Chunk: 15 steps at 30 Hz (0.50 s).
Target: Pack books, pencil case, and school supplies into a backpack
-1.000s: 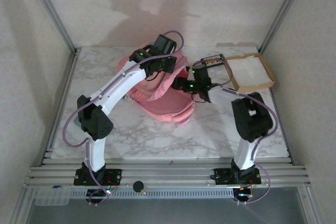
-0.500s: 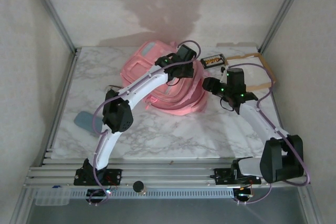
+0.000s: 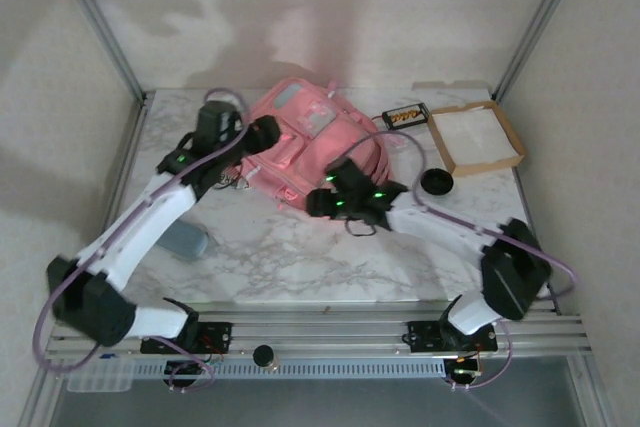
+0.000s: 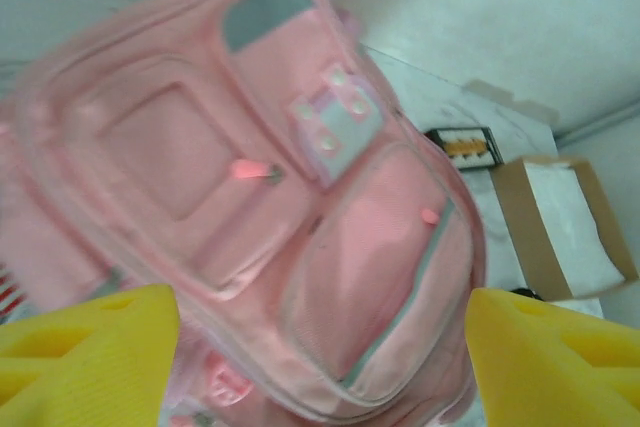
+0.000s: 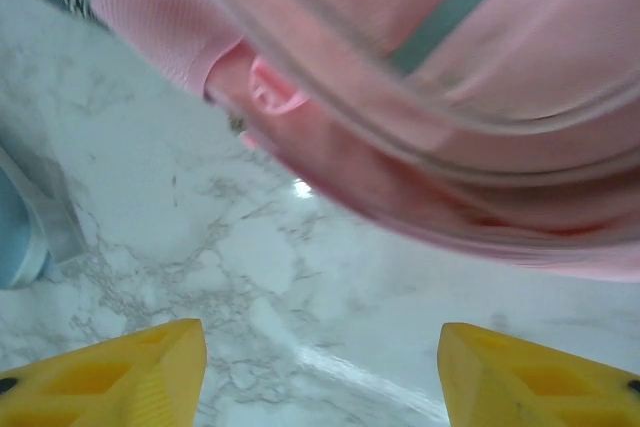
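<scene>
The pink backpack [image 3: 300, 137] lies front-up at the middle back of the table, its pockets and grey-blue patch [image 4: 262, 9] facing up. My left gripper [image 3: 262, 134] hovers at its left side, open, with nothing between the yellow fingers [image 4: 90, 342]. My right gripper [image 3: 320, 203] sits at the backpack's near edge, low over the marble, also open and empty [image 5: 320, 347]. One dark book [image 3: 408, 115] with an orange picture lies right of the backpack [image 4: 465, 145]. A grey-blue pouch [image 3: 185, 242], perhaps the pencil case, lies at the front left [image 5: 20, 232].
A brown tray with a white inside [image 3: 478, 137] stands at the back right [image 4: 560, 222]. A small black round thing [image 3: 436, 183] lies in front of it. Metal frame posts rise at the table's back corners. Bare marble stretches along the front.
The left arm swung from over the backpack to its left side and its gripper opened. The right arm moved from the backpack's right side to its near edge. The backpack now shows its front.
</scene>
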{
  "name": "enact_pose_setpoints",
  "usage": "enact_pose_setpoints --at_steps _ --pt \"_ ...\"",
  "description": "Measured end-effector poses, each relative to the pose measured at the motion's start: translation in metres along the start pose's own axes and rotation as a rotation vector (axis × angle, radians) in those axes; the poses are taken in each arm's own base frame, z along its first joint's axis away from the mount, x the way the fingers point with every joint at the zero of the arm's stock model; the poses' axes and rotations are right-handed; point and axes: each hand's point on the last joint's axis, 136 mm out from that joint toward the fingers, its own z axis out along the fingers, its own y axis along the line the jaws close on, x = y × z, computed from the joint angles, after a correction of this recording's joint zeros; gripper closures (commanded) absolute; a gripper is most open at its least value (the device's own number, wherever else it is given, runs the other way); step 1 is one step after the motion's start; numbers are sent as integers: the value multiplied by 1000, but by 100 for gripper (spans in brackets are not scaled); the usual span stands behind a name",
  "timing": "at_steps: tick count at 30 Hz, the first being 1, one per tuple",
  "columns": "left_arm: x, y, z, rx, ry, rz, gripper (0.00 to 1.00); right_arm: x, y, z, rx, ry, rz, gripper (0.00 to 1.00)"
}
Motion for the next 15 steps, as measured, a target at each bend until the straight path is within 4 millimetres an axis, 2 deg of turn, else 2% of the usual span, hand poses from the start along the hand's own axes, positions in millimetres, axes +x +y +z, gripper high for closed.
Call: enact_pose_setpoints --at_steps 3,7,9,11,15 --pt "18 44 -10 -50 -13 -68 24 17 28 36 13 34 -14 39" --pt "59 92 -10 -110 33 -157 23 24 45 72 17 41 26 46" --pt "74 102 -10 -122 56 -182 23 21 48 86 7 22 66 52" --pt "81 105 -9 -118 70 -200 23 19 47 96 6 6 96 54" --pt "78 104 -10 -98 45 -222 22 13 46 113 35 -37 136 55"
